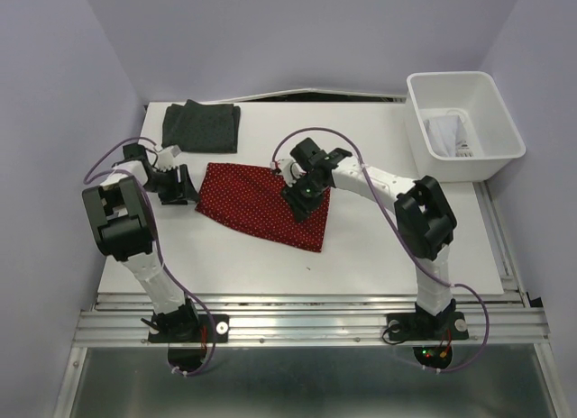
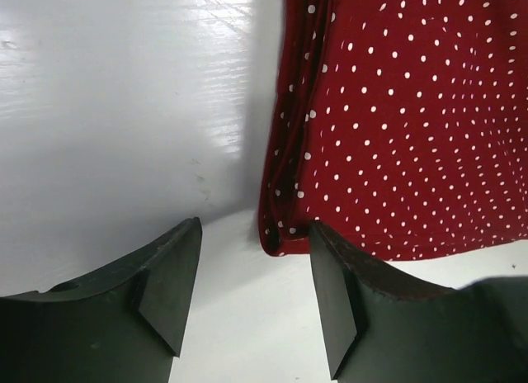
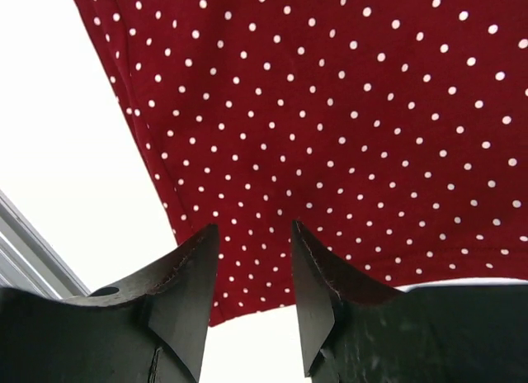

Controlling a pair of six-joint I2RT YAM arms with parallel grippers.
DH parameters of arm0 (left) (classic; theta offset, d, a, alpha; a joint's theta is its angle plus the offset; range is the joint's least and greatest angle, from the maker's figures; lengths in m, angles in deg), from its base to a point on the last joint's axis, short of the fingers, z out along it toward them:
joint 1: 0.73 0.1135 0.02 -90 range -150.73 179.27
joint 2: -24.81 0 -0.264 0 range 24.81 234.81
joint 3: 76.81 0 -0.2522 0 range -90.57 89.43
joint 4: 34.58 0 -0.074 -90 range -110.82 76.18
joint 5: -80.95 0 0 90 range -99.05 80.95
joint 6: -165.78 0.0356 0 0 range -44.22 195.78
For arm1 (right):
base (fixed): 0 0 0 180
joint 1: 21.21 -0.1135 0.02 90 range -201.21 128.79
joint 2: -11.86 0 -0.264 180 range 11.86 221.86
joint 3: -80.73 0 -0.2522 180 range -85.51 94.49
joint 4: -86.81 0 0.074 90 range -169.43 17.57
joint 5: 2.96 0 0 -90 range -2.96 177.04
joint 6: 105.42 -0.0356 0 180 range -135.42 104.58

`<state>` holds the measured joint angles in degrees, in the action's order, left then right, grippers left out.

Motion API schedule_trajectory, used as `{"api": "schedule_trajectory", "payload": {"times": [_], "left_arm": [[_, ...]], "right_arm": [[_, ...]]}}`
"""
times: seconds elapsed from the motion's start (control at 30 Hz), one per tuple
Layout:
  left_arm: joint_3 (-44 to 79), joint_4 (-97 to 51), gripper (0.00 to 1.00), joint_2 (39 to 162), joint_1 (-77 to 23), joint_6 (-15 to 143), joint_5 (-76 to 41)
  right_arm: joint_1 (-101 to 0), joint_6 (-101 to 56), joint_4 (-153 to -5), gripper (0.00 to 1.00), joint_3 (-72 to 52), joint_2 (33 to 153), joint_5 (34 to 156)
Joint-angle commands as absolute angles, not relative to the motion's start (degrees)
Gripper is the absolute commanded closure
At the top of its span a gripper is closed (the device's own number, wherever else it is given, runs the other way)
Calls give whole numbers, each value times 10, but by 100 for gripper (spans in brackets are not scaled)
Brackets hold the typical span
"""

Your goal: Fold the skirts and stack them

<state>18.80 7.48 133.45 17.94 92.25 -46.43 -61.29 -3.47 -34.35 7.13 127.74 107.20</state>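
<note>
Both arms are made of white links joined by chunky black motor housings. The left arm and right arm each carry one large black block midway along. Thin purple cables run loose beside the links. The bases are black plates with silver screws, and small red and green lights glow at the right one. The left gripper and right gripper have matte black, wedge-shaped fingers with flat inner faces and slightly rough edges.
</note>
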Motion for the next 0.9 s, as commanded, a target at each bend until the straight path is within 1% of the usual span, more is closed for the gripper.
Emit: {"api": "schedule_trajectory", "payload": {"times": [0.0, 0.17, 0.23, 0.27, 0.37, 0.43, 0.57, 0.7, 0.8, 0.87], "left_arm": [[194, 75, 35, 1334, 176, 913, -493], [204, 63, 41, 1351, 176, 904, -513], [206, 66, 37, 1348, 178, 913, -534], [212, 57, 33, 1330, 182, 906, -542], [241, 6, 2, 1301, 214, 858, -585], [241, -21, 1, 1272, 233, 844, -592], [229, -41, 1, 1231, 241, 840, -576], [208, -49, 2, 1179, 248, 859, -557], [232, -118, 2, 1128, 255, 815, -540], [247, -150, 2, 1103, 258, 797, -540]], "right_arm": [[-608, -63, -377, 55, 105, 1277, 1079], [-608, -137, -459, 53, 134, 1279, 1104], [-630, -143, -498, 52, 142, 1281, 1086], [-640, -141, -514, 52, 145, 1283, 1073], [-700, -117, -567, 52, 166, 1298, 1010], [-746, -101, -576, 52, 212, 1340, 953], [-797, -94, -583, 54, 301, 1430, 877], [-820, -105, -606, 56, 341, 1485, 873], [-837, -91, -621, 55, 354, 1514, 842], [-843, -92, -633, 55, 348, 1523, 848]]}}
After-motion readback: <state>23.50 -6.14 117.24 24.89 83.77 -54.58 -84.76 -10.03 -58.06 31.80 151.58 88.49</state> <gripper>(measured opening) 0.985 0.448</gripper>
